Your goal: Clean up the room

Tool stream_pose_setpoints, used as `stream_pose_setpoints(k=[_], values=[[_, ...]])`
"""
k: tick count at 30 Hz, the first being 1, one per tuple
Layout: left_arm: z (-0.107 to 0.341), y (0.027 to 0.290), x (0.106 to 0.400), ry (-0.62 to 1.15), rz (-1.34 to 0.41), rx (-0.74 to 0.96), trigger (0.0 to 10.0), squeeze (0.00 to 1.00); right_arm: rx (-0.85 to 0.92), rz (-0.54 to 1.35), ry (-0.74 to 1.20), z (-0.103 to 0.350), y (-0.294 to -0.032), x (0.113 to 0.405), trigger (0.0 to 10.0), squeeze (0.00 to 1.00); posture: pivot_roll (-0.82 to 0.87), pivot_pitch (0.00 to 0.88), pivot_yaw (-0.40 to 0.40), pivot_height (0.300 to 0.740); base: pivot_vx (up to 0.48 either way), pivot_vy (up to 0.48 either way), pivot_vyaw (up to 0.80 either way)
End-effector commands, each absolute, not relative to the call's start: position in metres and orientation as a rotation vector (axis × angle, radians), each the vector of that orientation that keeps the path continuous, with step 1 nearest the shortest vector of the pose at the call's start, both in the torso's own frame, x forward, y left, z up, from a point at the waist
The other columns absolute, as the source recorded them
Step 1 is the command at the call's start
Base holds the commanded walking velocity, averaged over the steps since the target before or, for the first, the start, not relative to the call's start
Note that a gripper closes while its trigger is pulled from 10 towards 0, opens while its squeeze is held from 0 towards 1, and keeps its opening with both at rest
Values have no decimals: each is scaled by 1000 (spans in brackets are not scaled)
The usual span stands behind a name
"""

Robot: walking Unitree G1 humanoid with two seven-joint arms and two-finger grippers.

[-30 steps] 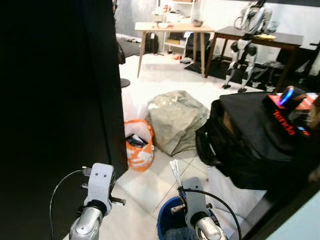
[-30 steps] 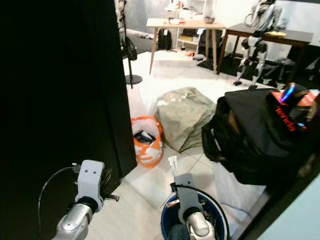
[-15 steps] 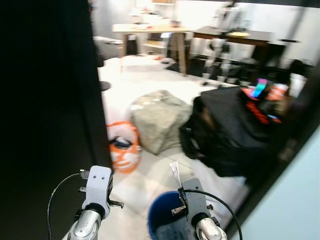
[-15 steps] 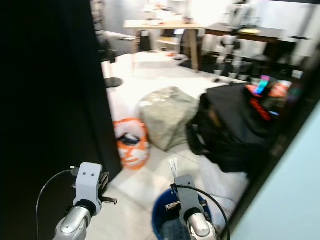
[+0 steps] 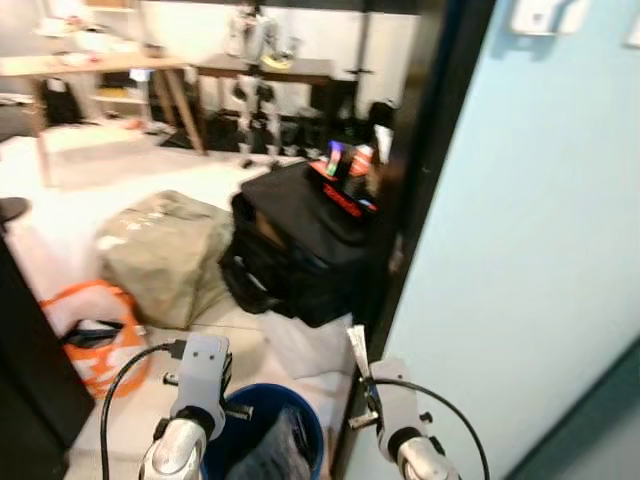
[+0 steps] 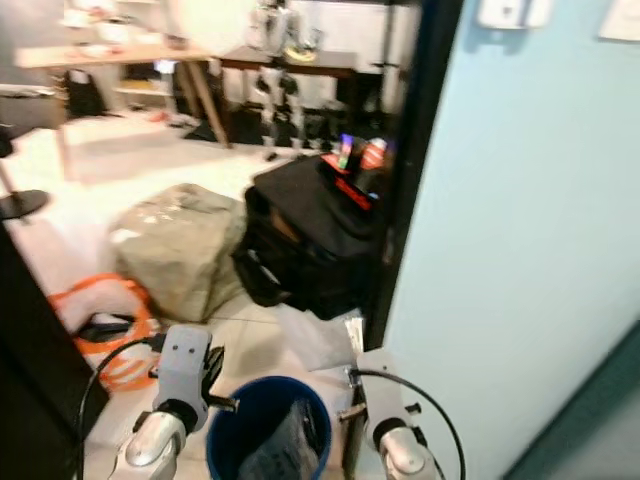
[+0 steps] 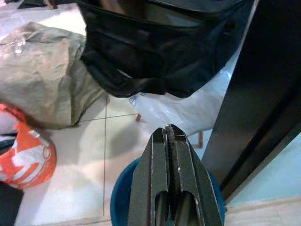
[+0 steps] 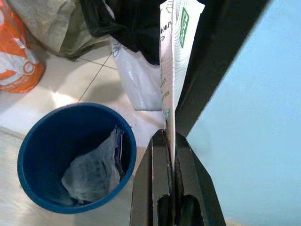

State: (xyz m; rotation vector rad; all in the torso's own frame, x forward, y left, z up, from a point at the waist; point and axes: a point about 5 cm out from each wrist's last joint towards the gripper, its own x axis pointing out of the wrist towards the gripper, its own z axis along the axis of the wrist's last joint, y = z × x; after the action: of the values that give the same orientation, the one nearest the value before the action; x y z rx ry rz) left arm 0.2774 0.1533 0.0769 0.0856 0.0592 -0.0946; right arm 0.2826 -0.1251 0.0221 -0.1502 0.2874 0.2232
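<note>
Presently, findings as follows.

Right gripper (image 8: 168,141): clenched on a flat white packet (image 8: 175,56) with green print, held upright, its lower edge pinched between the fingers.

Left gripper (image 7: 170,136): fingers pressed together, nothing between them; it hangs above the near rim of the bin.

Packet position: beside the bin, not over it; the wrist view puts it against the dark door frame (image 5: 415,160), with the bin mouth off to one side.

Bin (image 8: 33,141): blue, round, on the tiled floor between the two arms; it already holds crumpled whitish wrapping, probably plastic film, though the view is too soft to be sure.

Floor beyond: white plastic bag (image 7: 174,101) next to the bin, black bag (image 5: 300,240) behind it with small items on top, grey sack (image 5: 160,250) beside that, orange bag (image 5: 95,335) nearest the left arm.

Progress: judged partial. Some rubbish is binned; the packet is in hand but not yet deposited.

Outstanding: bring the packet over the bin mouth and release; the floor bags appear unattended.
</note>
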Motion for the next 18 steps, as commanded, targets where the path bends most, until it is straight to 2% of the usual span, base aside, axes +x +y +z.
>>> stream_pose_setpoints(k=[1, 3, 11, 18], values=[[72, 155, 276, 83, -91, 87, 10000, 0, -143, 227, 314, 19, -126, 281, 10000, 0, 69, 85, -26, 740, 0, 0, -800], [72, 155, 276, 82, -90, 86, 10000, 0, -134, 230, 319, 18, -125, 281, 10000, 0, 69, 85, -26, 740, 0, 0, -800], [70, 158, 276, 108, -73, 108, 10000, 0, -155, 279, 329, 15, -120, 278, 10000, 0, 68, 90, -24, 740, 0, 0, 0], [70, 158, 278, 115, -84, 118, 10000, 0, -152, 276, 331, 15, -120, 277, 10000, 0, 66, 93, -20, 740, 0, 318, 0]])
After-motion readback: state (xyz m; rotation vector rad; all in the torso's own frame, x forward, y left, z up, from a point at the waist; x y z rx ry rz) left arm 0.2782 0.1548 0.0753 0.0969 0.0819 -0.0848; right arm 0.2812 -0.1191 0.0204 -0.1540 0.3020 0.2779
